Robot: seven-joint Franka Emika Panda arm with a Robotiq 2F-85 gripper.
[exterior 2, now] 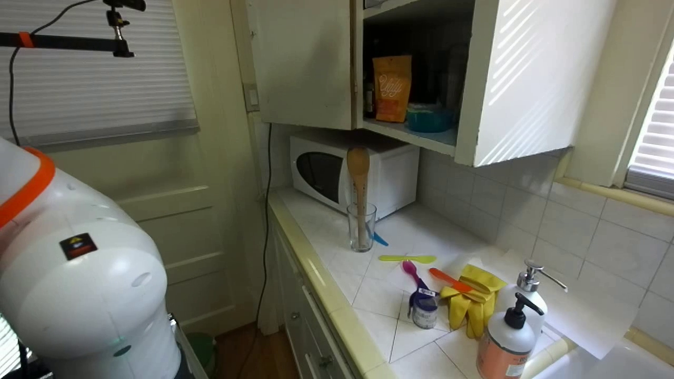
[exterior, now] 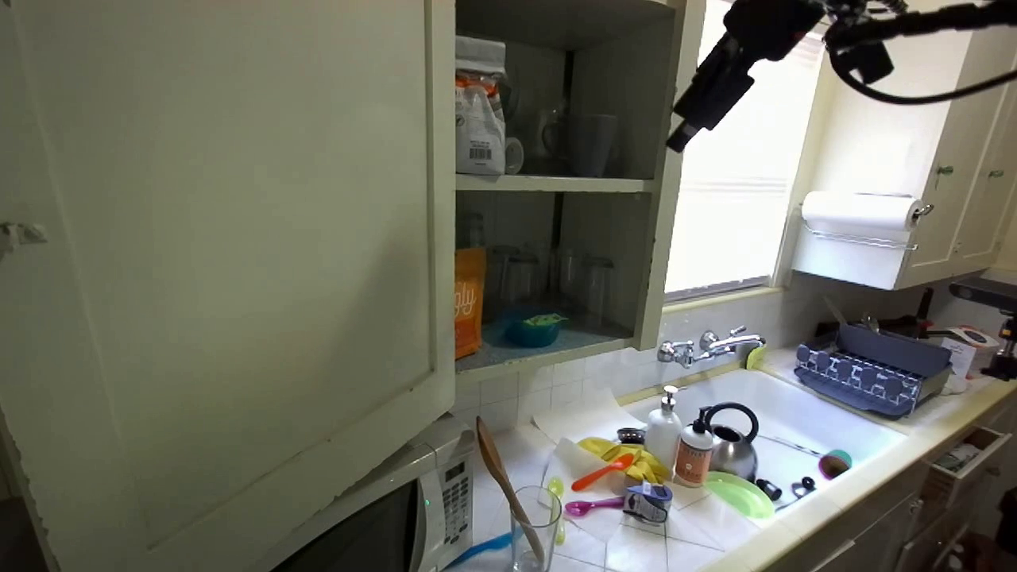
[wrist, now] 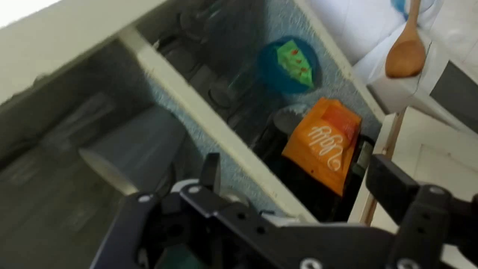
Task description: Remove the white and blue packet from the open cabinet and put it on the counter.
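close by on the counter (exterior: 636,548), a drinking glass (exterior: 550,520) keeps a wooden spoon (exterior: 493,457) on end, handle down, so it takes little room. just past it lie plastic spoons (exterior: 601,472) and yellow gloves (exterior 2: 476,302), loose — i'd guess anything set down there will need a spot picked among them. above, the plain door (exterior: 278,238) of the open cabinet (exterior: 653,302) stands wide, which is what lets the inside be reached. the white and blue packet (exterior: 480,127) is on the upper shelf (exterior: 556,184), upright on its base at the door side, partly cut off by the door's edge; i can make out white and orange-red, not the blue. an orange pouch (exterior 2: 392,87) and a teal bowl (exterior 2: 429,120) sit on the lower shelf (exterior: 576,342), so they shouldn't matter unless knocked. by the cabinet edge nearest the window (exterior: 727,214), in an exterior view, the gripper (exterior: 678,141) hangs high and tips downward, and the wrist view shows its fingers (wrist: 390,186) well apart, holding nothing — as they'd have to be to go round something boxy. it looks to me like the approach, with the grasp to come. farthest off, beyond the sink (exterior: 818,413), a dish rack (exterior: 874,369) stands where wet things can drain, out of this job's way.
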